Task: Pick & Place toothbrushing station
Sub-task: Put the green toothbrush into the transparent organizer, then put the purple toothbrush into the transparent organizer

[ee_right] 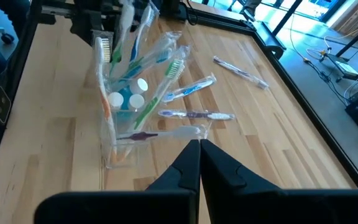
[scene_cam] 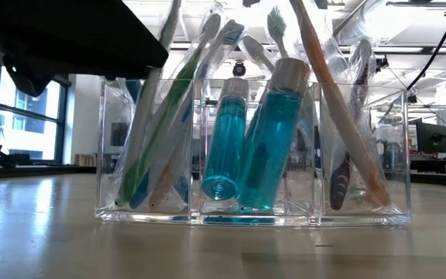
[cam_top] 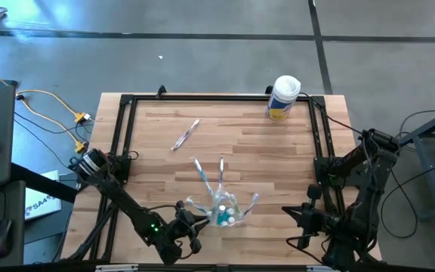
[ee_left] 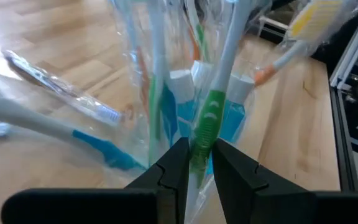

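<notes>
Wooden tabletop (cam_top: 263, 151), light planks, was bounded by a black frame (cam_top: 123, 136); concrete floor lay beyond.

Counts: one clear holder (scene_cam: 254, 155) with three compartments in the low view; four teal tubes (scene_cam: 254, 147) in its middle compartment, leaning; several wrapped toothbrushes in the outer compartments, exact number not countable. Three loose toothbrushes lay on the wood: two (cam_top: 206, 174) just beyond the holder, one (cam_top: 186, 136) well apart from it. One white canister (cam_top: 283, 97) stood at the far frame edge.

Appearance: the tubes were translucent teal with pale caps; brush handles were green, white, teal and orange in clear wrappers, fanning outward above the holder rim.

Left gripper (ee_left: 199, 163) was at the holder, fingers (ee_left: 176, 168) narrowly parted, with a green-handled toothbrush (ee_left: 205, 124) standing between the tips. Contact on both sides could not be confirmed. The tubes sat directly past the fingertips.

Right gripper (ee_right: 199, 149) had its fingers pressed together, holding nothing, with the holder ahead of its tips and apart from them.

Open wood was broad between the holder and the canister; the near table edge lay close behind the holder.
</notes>
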Controlling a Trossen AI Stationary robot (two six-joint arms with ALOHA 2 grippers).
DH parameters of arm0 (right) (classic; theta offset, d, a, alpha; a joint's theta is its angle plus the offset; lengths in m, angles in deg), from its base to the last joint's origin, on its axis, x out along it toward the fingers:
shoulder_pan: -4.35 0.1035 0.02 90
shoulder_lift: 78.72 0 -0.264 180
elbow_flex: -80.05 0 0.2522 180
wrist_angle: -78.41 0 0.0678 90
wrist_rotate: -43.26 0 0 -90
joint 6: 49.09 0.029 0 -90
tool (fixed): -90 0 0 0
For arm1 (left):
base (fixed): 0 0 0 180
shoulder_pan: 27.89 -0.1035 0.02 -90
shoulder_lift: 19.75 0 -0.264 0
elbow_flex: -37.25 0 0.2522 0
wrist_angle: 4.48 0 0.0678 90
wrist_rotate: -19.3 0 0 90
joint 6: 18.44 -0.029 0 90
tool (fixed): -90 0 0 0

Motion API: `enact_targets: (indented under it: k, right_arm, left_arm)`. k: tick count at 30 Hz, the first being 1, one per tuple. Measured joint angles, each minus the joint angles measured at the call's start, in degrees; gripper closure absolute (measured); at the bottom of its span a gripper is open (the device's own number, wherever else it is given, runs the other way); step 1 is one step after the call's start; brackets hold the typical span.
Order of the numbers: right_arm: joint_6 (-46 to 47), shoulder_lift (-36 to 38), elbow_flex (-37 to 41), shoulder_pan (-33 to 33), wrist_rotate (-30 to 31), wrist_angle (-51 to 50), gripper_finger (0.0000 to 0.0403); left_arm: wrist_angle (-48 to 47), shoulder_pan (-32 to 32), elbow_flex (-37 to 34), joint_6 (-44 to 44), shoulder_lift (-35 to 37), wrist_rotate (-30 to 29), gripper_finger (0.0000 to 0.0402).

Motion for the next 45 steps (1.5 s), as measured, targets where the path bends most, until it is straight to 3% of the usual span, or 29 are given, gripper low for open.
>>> enact_targets:
  k: [5, 16, 23, 28, 35, 40, 45]
  right_arm:
    - [-0.1, 0.0, 0.0, 0.0, 0.0, 0.0, 0.0401]
    - [-0.2, 0.0, -0.1, 0.0, 0.0, -0.1, 0.0401]
    - [-0.2, 0.0, -0.1, 0.0, 0.0, -0.1, 0.0401]
    - [-0.2, 0.0, -0.1, 0.0, 0.0, -0.1, 0.0401]
    - [-0.2, 0.0, -0.1, 0.0, -0.2, -0.2, 0.0401]
    - [-0.1, 0.0, -0.1, 0.0, -0.2, -0.2, 0.0401]
    - [1.4, 0.0, -0.1, 0.0, -0.3, -0.1, 0.0401]
  left_arm:
    - [-0.1, -0.5, 0.0, 0.0, 0.0, 1.7, 0.0323]
    - [0.0, -0.7, 0.0, -4.9, 0.0, 3.4, 0.0211]
    - [-0.5, -0.6, 0.9, -8.4, 0.5, 2.7, 0.0199]
    - [-0.8, -0.4, 4.4, -18.1, 1.2, 2.7, 0.0199]
    - [-0.7, 2.3, 12.0, -41.3, 5.5, 4.4, 0.0199]
    - [-10.4, 4.0, 17.8, -49.0, 9.0, -1.9, 0.0199]
    - [-30.8, 2.9, 22.7, -41.8, 12.9, -8.5, 0.0199]
